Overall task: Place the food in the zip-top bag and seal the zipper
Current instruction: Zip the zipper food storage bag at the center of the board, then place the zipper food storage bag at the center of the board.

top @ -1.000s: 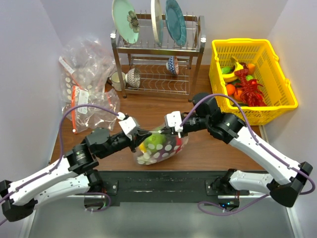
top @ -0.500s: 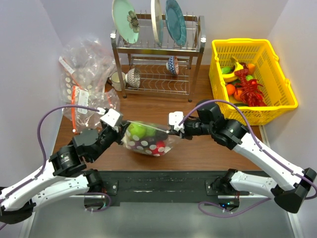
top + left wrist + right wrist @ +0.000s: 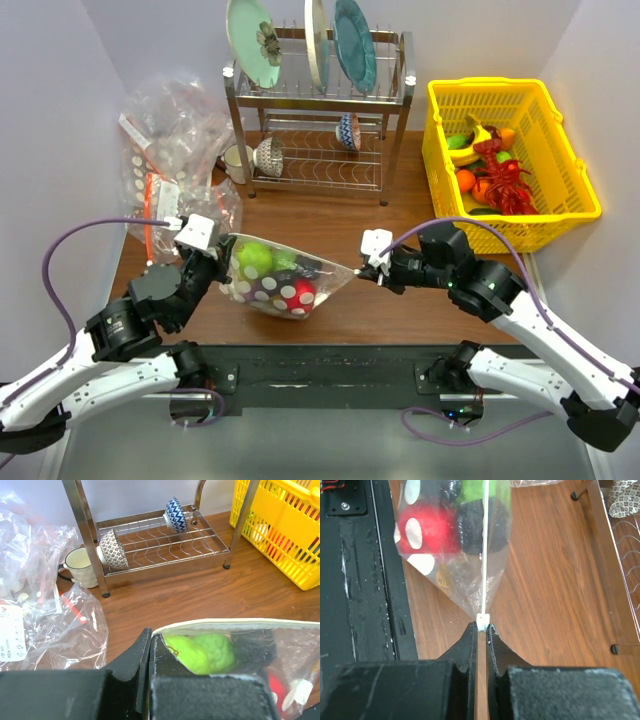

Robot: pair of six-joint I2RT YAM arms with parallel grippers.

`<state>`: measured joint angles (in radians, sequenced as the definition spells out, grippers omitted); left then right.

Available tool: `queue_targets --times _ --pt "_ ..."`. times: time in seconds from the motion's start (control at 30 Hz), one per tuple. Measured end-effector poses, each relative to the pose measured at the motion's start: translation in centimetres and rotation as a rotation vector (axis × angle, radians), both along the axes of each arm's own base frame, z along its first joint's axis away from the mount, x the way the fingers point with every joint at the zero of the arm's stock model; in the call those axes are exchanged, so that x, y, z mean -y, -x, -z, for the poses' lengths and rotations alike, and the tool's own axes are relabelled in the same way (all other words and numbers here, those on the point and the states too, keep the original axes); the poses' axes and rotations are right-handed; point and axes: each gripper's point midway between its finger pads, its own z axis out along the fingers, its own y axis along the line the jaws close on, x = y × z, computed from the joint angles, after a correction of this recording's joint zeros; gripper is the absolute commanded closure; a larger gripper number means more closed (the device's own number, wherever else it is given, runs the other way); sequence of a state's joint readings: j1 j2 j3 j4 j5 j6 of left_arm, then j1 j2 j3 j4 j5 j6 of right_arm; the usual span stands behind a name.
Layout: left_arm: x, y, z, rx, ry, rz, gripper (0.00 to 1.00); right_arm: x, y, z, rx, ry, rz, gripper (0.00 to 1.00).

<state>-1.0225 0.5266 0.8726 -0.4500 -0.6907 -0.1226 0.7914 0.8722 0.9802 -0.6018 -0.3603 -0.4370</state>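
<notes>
The zip-top bag (image 3: 275, 285), clear with white dots, hangs stretched between my two grippers above the table's front. Inside it lie the food: a green piece (image 3: 255, 256), a red piece (image 3: 300, 293) and a dark one. My left gripper (image 3: 222, 252) is shut on the bag's left corner (image 3: 156, 636); the green piece (image 3: 205, 652) shows just behind it. My right gripper (image 3: 362, 272) is shut on the white end tab (image 3: 483, 621) of the zipper (image 3: 300, 259). The zipper (image 3: 483, 555) runs taut and straight away from those jaws. The red piece (image 3: 427, 530) shows through the bag.
A yellow basket (image 3: 575, 160) with more toy food stands at the back right. A metal dish rack (image 3: 320, 130) with plates and bowls is at the back centre, with a mug (image 3: 238, 160) beside it. A pile of clear bags (image 3: 175, 150) lies at the back left.
The grippers have drawn apart: the left one pulled left with the bag's corner, the right one ended further right at the zipper's end. The bag shifted left and its mouth edge is taut.
</notes>
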Motion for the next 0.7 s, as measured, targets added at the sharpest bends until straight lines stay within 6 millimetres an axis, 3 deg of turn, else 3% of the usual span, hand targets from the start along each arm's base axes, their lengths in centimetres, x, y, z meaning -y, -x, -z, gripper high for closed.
queue_targets --times 0.37,0.53,0.7 --pt "1.8 -0.9 0.3 -0.007 -0.010 0.017 1.00 0.5 -0.4 0.0 -0.038 -0.019 0.081 1.00" --pt "4.5 -3.0 2.5 -0.069 -0.106 0.005 1.00 0.1 -4.0 -0.6 -0.016 -0.013 0.234 1.00" --pt "6.6 -7.6 4.3 -0.175 -0.203 -0.023 1.00 -0.9 -9.0 -1.7 0.014 -0.001 0.386 1.00"
